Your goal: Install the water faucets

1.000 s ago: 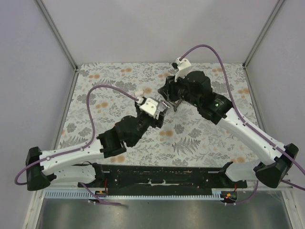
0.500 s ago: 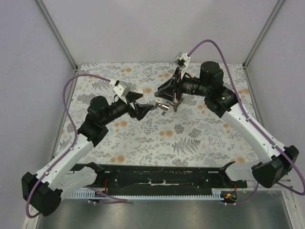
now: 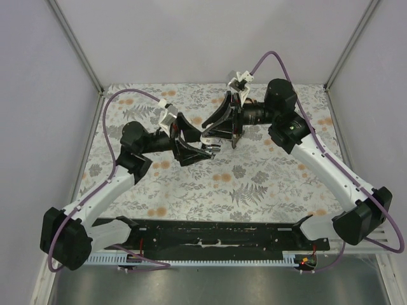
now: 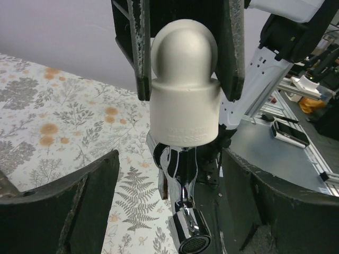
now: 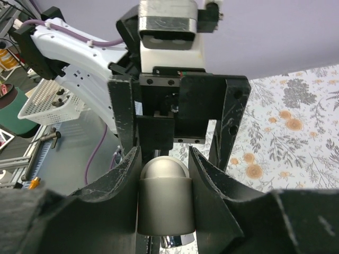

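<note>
Within right tool (image 5: pixel 164 165), water faucet (image 4: pixel 186 226)

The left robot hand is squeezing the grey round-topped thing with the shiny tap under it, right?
Not quite. It is the right gripper that squeezes the grey round-topped piece, with the shiny tap under it. The left gripper faces it with its fingers wide apart, holding nothing. The right wrist view shows the squeeze best.

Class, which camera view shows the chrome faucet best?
Left wrist view: the faucet shows nearly whole, grey domed cap to chrome spout. Right wrist sees mostly its cap in the right gripper; top external shows only a speck.
</note>
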Tool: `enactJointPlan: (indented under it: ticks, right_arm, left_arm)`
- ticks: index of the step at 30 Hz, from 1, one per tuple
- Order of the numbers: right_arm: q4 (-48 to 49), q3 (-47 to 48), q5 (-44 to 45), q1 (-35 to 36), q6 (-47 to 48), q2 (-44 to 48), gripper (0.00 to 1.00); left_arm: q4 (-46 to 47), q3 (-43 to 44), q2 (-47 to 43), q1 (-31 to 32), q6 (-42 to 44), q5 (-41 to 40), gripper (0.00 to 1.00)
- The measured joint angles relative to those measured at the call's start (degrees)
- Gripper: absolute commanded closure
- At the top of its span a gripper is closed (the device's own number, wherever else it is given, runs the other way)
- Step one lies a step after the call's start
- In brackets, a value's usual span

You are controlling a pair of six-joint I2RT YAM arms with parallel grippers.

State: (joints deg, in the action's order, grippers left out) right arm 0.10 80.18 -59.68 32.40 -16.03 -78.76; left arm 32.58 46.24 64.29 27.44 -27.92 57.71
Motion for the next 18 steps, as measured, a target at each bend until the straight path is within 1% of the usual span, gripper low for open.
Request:
enactJointPlan:
  ticks: [2, 4, 6, 8, 10, 12, 14, 16, 18]
  right_arm:
    - [1.03, 0.0, -0.66, 0.02, -0.55, 0.0, 1.0]
    - [1.79, 0.0, -1.05, 0.11, -0.92, 0.0, 1.0]
    - [2.27, 0.0, -1.25, 0.31, -1.11, -0.02, 1.0]
    - [2.47, 0.0, -0.96, 0.48, -1.05, -0.09, 1.0]
    - [1.6, 0.37, 0.57, 0.46, -0.09, -0.31, 1.0]
    - [-0.76, 1.07, 2.71, 0.46, 1.09, -0.63, 1.0]
    - [-4.52, 2.05, 6.21, 0.92, 2.4, -0.85, 1.0]
    - [-7.56, 2.71, 11.21, 1.57, 3.69, -0.83, 1.0]
    - [-10.19, 3.17, 17.09, 2.78, 4.5, -0.81, 1.0]
  left_arm:
    - [2.25, 0.0, 1.01, 0.0, -2.43, 1.11, 0.22]
    - [3.58, 0.0, 1.57, 0.04, -3.91, 1.31, 0.3]
    - [3.98, 0.0, 1.73, 0.15, -4.5, 0.98, 0.49]
    - [3.54, 0.0, 1.73, 0.42, -4.61, 0.39, 0.77]
    - [2.67, 0.0, 1.7, 0.92, -4.42, -0.74, 0.97]
    - [1.6, 0.0, 1.46, 1.46, -3.32, -2.1, 0.98]
    - [-2.19, 0.0, 0.55, 2.23, -0.7, -5.51, 0.98]
    - [-6.03, 0.0, -0.72, 3.13, 2.58, -10.23, 0.98]
    - [-11.85, 0.0, -2.93, 5.53, 6.91, -18.82, 0.98]
